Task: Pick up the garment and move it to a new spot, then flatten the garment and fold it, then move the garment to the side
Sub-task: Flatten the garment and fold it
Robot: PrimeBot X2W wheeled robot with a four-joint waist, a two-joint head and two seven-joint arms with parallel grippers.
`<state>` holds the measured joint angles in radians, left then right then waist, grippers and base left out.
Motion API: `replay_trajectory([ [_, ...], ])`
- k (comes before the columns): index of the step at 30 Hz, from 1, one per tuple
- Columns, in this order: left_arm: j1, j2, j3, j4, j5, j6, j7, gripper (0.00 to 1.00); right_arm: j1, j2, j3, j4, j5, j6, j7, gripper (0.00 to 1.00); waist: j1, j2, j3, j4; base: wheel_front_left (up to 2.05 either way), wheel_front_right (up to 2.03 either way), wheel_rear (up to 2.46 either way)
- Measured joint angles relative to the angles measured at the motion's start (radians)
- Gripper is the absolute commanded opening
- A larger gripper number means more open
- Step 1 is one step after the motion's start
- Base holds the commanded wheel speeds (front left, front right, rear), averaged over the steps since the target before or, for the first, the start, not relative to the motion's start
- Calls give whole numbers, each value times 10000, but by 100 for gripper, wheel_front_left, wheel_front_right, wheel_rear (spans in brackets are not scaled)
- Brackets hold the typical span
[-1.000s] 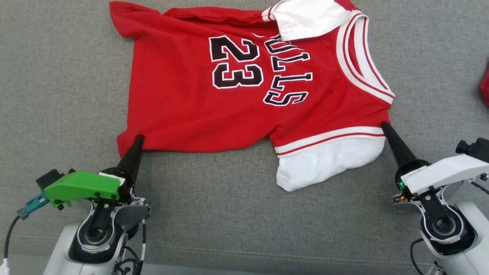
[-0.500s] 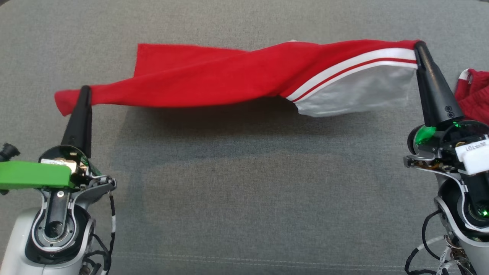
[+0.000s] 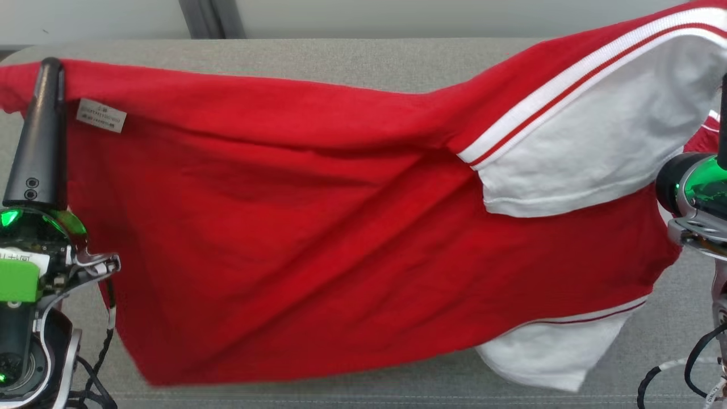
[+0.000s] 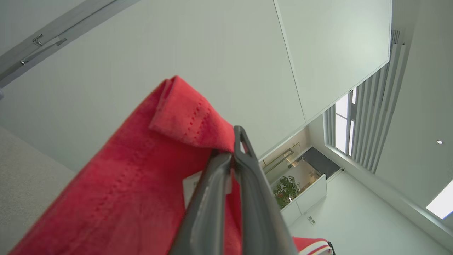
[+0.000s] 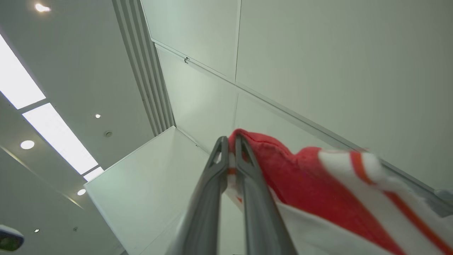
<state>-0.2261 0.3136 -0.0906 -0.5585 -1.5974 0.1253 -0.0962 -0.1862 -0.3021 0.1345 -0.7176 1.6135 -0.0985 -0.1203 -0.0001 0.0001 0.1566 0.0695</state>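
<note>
The red garment (image 3: pixel 284 227), white-sleeved with striped trim, hangs spread wide. Its upper corners are pinched in the left gripper (image 3: pixel 48 71) and the right gripper (image 5: pixel 230 143), cloth draping below both.
</note>
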Motion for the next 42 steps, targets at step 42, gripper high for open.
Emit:
replay_trajectory([
  [42,-6336,-1801,-1415,7091,846,-161,111,0,-6362,13,81,8243,719,-351,420,0,3,0,4611,788,0,0,0],
])
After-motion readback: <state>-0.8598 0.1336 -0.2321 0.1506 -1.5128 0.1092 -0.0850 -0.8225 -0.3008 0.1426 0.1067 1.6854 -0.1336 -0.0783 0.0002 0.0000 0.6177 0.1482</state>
